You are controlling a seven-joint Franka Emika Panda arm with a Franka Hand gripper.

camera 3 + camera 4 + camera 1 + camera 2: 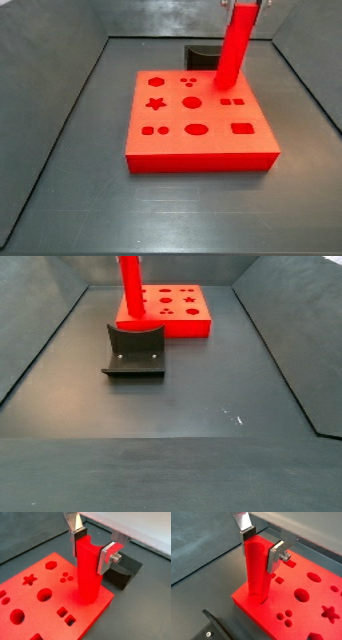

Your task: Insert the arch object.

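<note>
Okay so, going left to right in a side view: the red board (201, 148) is sitting flat on the counter (80, 200). The fixture (203, 50) is peeking out just behind the board's far edge. The red post (237, 45) is standing upright on the board's far right corner.

The hand (92, 543) is sitting up at the top of that post. In both wrist views its silver fingers (107, 556) are pressing against opposite sides of the post, so I'm reading it as clamped on the post, not hanging open.

The arch object is the red post in the hand. The only dark thing showing is the fixture right beside the board.

My guess at the step is that the hand is dealing with the post, so the arch part of the job is looking under way. The next move is probably lining the post's curved notch up with the matching cut-out before pushing down.

Counting it all up:
- one board
- one post
- one fixture
- one hand
- one arch object in sight (that same post)
- roughly nine shaped cut-outs, with the post maybe covering another
</note>
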